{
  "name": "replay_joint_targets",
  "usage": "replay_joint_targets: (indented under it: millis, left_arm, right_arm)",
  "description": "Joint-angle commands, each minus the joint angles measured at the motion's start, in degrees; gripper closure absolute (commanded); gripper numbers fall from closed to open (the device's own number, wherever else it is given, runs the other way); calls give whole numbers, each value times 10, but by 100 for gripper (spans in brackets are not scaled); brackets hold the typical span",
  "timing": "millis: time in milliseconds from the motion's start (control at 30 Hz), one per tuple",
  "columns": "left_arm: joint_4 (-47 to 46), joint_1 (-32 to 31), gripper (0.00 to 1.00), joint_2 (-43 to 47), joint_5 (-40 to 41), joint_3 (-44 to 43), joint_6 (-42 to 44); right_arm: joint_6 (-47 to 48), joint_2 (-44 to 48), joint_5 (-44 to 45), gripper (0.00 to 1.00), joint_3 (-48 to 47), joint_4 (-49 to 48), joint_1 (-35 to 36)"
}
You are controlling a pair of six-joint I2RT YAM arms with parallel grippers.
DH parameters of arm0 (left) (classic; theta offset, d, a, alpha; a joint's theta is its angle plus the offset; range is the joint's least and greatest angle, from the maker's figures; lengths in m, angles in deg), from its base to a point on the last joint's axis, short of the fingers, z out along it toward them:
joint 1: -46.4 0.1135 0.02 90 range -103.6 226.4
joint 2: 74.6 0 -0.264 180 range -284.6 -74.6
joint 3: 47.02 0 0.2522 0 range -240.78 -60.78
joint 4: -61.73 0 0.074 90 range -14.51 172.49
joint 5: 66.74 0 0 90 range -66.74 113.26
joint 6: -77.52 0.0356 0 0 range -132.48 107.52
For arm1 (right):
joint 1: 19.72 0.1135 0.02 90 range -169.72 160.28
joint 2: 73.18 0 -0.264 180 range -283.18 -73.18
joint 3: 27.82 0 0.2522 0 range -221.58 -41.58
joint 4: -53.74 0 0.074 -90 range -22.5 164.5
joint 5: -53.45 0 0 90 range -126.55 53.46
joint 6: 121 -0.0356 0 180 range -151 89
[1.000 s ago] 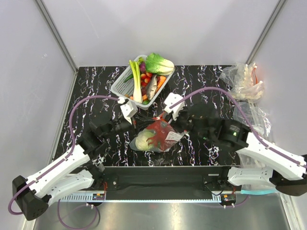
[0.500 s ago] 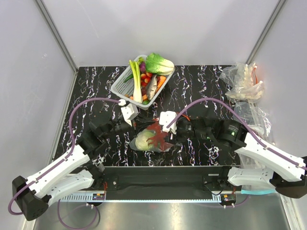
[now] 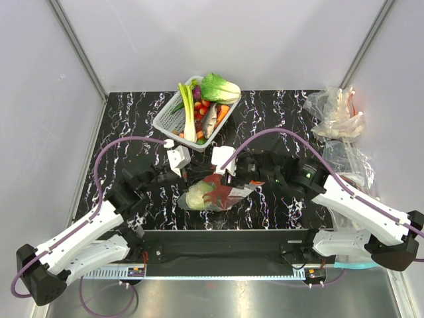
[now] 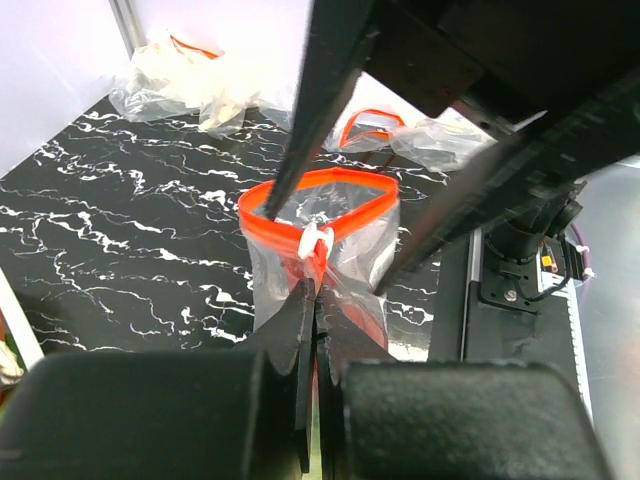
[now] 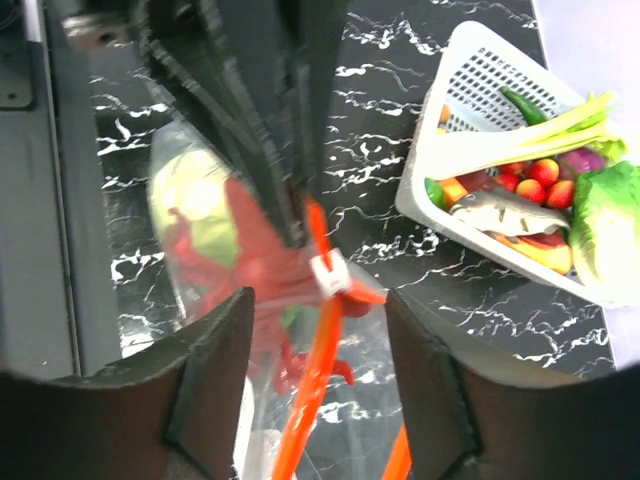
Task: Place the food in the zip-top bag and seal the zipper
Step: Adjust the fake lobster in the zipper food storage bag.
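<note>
At the near middle of the black marbled table [image 3: 132,132], just beyond the arm bases, the zip-top bag [image 4: 360,262] lies with the pale cabbage [image 3: 197,197] at its 8 o'clock end. The red lobster [image 3: 222,189] sits beside the cabbage toward 3 o'clock, and both are inside the clear plastic. The left gripper [image 4: 310,295], reaching in from 9 o'clock, is clenched on the zipper [image 4: 340,176], pinching the red-orange strip right under its white slider [image 4: 314,240] and holding that edge raised. In the left wrist view the strip bows into an open loop, so the mouth is unsealed. The right gripper [image 5: 318,305], coming from 3 o'clock, is released. Its fingers stand wide apart on either side of the mouth, and the strip runs between them in its own wrist view; whether either tip touches the plastic I cannot tell. Farther off, at 12 o'clock from the bag, a white basket [image 3: 169,114] holds a leek [image 3: 189,109], a bok choy [image 3: 220,88] and other small toy foods. At the far 2 o'clock corner sits a heap of crumpled clear plastic [image 3: 334,112].
</note>
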Motion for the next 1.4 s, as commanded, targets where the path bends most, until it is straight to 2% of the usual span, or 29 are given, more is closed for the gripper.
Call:
replay_joint_targets:
  millis: [0, 167, 233, 467, 533, 600, 667, 767, 867, 1067, 1167, 1200, 1233, 1267, 1367]
  left_arm:
    - [-66, 1, 100, 15, -25, -8, 9]
    - [-59, 0, 100, 14, -25, -10, 23]
    - [-54, 1, 100, 14, -25, -13, 26]
    - [-44, 1, 100, 10, -10, -17, 31]
    - [-44, 1, 100, 8, -6, -17, 31]
    - [-45, 0, 100, 7, -2, -18, 30]
    - [-47, 1, 97, 7, 3, -18, 28]
    - [-54, 0, 78, 7, -3, -18, 28]
    - [-58, 1, 71, 3, -11, -22, 26]
    - [-71, 0, 69, -15, -33, -30, 21]
    - [-82, 0, 75, -27, -34, -33, 17]
    - [-83, 0, 80, -29, -37, -34, 17]
    - [-88, 1, 92, -37, -40, -35, 15]
    - [-96, 0, 99, -41, -42, -38, 15]
    - [-111, 0, 100, -51, -43, -40, 0]
  right_arm:
    - [19, -9, -19, 41, -42, -8, -8]
    - [22, -7, -24, 42, -35, -29, -8]
    - [23, -8, -29, 46, -37, -28, -8]
    - [23, -3, -41, 76, -41, -17, -8]
    - [23, -1, -43, 91, -44, -14, -8]
    - [20, -5, -39, 99, -51, -1, -8]
    - [12, -13, -35, 100, -65, 17, -10]
    - [-4, -34, -41, 100, -107, 60, -10]
    - [-17, -58, -52, 100, -140, 106, -9]
    - [-26, -76, -71, 100, -181, 143, -10]
    - [-29, -76, -71, 100, -182, 152, -10]
    - [-30, -75, -70, 100, -182, 152, -10]
    - [-33, -76, -70, 100, -182, 153, -10]
    - [-33, -75, -70, 100, -181, 158, -9]
    - [-37, -73, -64, 100, -176, 162, -10]
